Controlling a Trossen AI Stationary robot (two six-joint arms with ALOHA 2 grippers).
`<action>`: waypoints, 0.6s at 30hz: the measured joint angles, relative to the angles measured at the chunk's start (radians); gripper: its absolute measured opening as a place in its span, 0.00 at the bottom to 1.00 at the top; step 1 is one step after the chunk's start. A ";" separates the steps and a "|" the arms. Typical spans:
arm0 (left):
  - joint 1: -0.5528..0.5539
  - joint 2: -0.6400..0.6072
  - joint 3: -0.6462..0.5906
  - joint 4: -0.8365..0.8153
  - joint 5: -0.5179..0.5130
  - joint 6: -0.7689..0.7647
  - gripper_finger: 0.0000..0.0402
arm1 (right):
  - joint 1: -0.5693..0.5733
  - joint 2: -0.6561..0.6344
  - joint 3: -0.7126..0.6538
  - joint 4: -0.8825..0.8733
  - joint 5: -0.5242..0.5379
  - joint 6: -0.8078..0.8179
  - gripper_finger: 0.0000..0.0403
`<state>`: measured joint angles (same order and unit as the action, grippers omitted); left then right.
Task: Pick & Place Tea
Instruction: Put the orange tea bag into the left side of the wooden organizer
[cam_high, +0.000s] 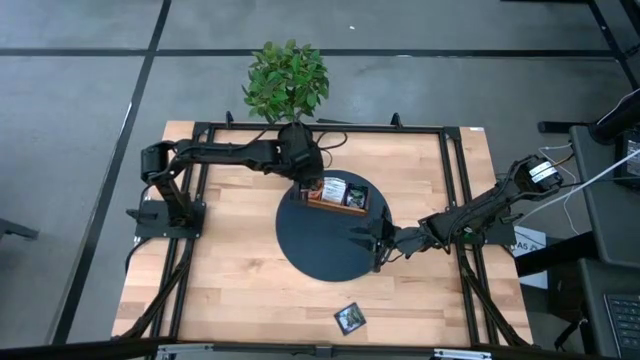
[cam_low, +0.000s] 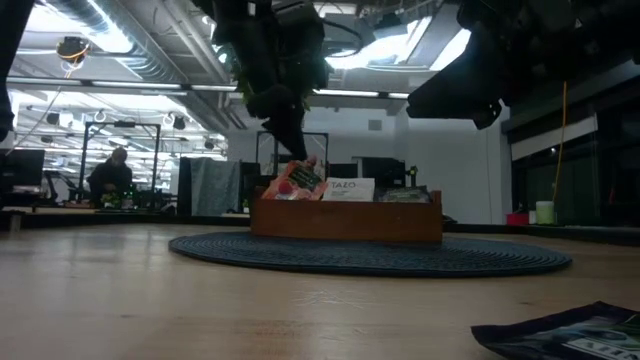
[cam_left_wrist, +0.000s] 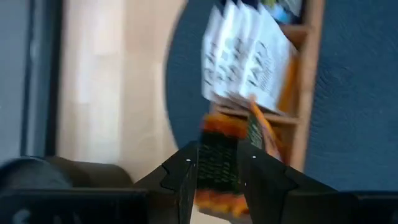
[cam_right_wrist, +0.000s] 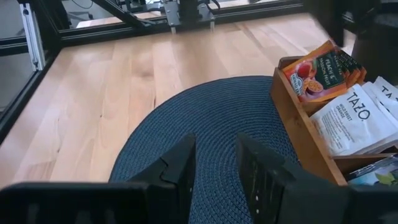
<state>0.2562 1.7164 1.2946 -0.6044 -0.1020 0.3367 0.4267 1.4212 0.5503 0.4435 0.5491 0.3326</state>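
Nearest the table's front edge, one dark green-black tea sachet (cam_high: 350, 318) lies flat on the bare wooden table (cam_high: 240, 260), well apart from both my grippers; of the two, my right one is the nearer.

My right gripper (cam_right_wrist: 214, 163) hovers low over the round dark-blue woven mat (cam_right_wrist: 205, 118), its fingers parted by a narrow gap with nothing between them. The wooden tray (cam_right_wrist: 298, 134) lies just beside it, on the mat.

Farther back, my left gripper (cam_left_wrist: 216, 167) is at the tray's end compartment, the one that holds the orange sachets (cam_right_wrist: 323, 70). Its fingers are part open over the orange sachets and hold none yet. The coming move turns on this: the fingers point down toward that end compartment, so I judge they must go down and close on one orange sachet. I cannot tell from the blurred wrist view whether it is clear of its neighbours or touching them.

The white Tazo sachets (cam_right_wrist: 348, 121) fill the middle compartment, leaning. The dark sachets (cam_high: 355, 196) in the third compartment are mostly cut off or hidden by the tray wall. Behind the table stands a potted plant (cam_high: 287, 78).
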 joint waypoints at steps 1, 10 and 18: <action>0.000 0.000 0.011 0.001 -0.005 0.000 0.28 | 0.000 0.000 0.000 -0.001 0.000 0.000 0.29; 0.000 -0.001 0.025 -0.059 0.062 -0.008 0.28 | 0.000 0.000 0.000 -0.002 0.000 0.000 0.29; -0.007 -0.001 0.024 -0.079 0.075 -0.017 0.28 | 0.000 0.000 0.000 -0.001 0.000 0.000 0.29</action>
<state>0.2488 1.7157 1.3184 -0.6835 -0.0269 0.3196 0.4267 1.4212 0.5503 0.4427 0.5491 0.3325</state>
